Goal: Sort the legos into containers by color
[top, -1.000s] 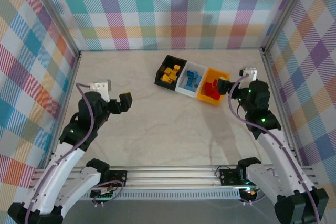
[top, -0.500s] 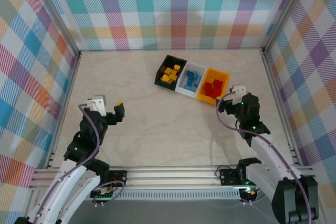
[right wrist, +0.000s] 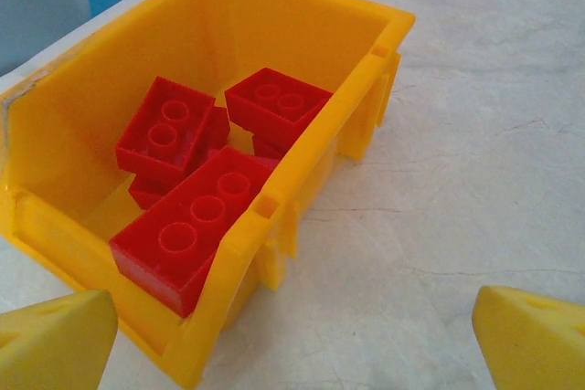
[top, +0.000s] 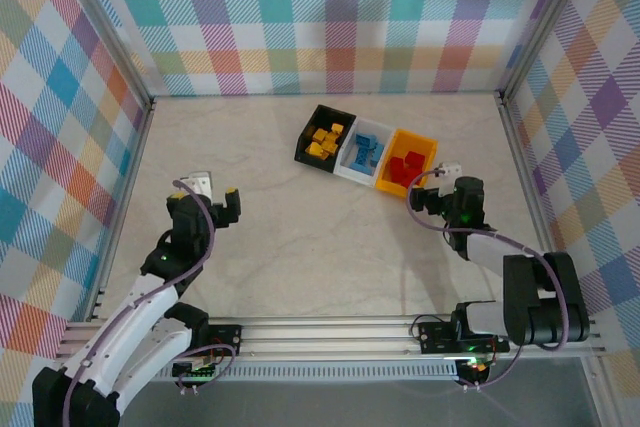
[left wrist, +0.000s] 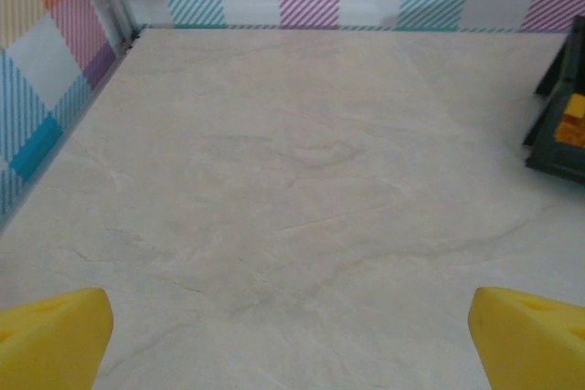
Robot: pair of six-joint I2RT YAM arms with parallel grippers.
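Note:
Three containers stand in a row at the back middle of the table. The black bin point(top: 303, 147) holds yellow legos point(top: 323, 139), the white bin point(top: 350, 173) holds blue legos point(top: 366, 150), and the orange bin point(top: 426, 144) holds red legos point(top: 405, 167). My right gripper point(top: 428, 199) sits low just in front of the orange bin, open and empty. In the right wrist view the orange bin point(right wrist: 366, 61) with several red legos point(right wrist: 196, 221) lies ahead of the open gripper point(right wrist: 292, 344). My left gripper point(top: 228, 207) is open over bare table at the left, with nothing between its fingertips point(left wrist: 50, 340).
The black bin's corner point(left wrist: 559, 139) shows at the right edge of the left wrist view. Metal frame rails and plaid walls close in the table point(top: 300, 237) at the left, right and back. No loose bricks lie on the tabletop.
Both arms have folded back and down toward their bases. The right gripper drew away from above the orange bin to just in front of it. Both grippers stayed open.

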